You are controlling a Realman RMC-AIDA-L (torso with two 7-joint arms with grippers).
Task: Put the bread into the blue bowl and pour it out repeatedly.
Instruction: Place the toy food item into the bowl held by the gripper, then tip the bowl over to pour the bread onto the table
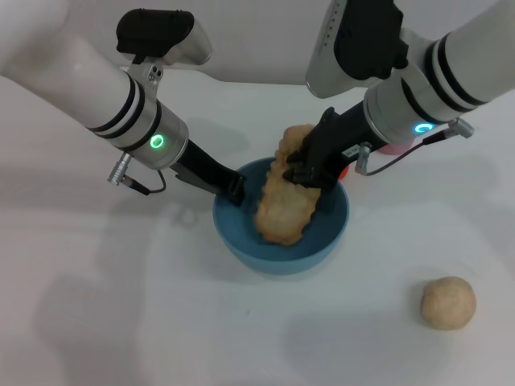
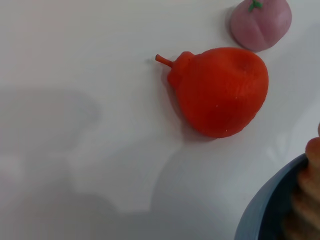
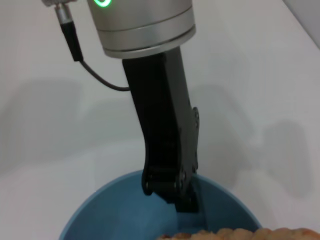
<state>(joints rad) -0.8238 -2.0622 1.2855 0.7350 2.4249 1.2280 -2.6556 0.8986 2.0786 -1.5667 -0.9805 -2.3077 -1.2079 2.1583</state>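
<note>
The light-blue bowl (image 1: 241, 245) stands in the middle of the white table. The long golden-tan bread (image 1: 282, 209) leans inside it, its far end sticking up over the back rim. My right gripper (image 1: 310, 167) reaches in from the back right and is shut on the bread's upper part. At the bowl's left rim my left gripper (image 1: 234, 190) is shut on the edge; the right wrist view shows that gripper (image 3: 175, 192) clamped over the bowl's rim (image 3: 115, 195), with the bread's crust (image 3: 235, 234) just below. The bowl's rim (image 2: 262, 210) and the bread (image 2: 310, 185) also edge into the left wrist view.
A small round beige ball (image 1: 447, 302) lies at the front right. Behind the bowl sit a red-orange lumpy fruit toy (image 2: 220, 92) and a pink fruit toy (image 2: 260, 20), mostly hidden by my right arm in the head view.
</note>
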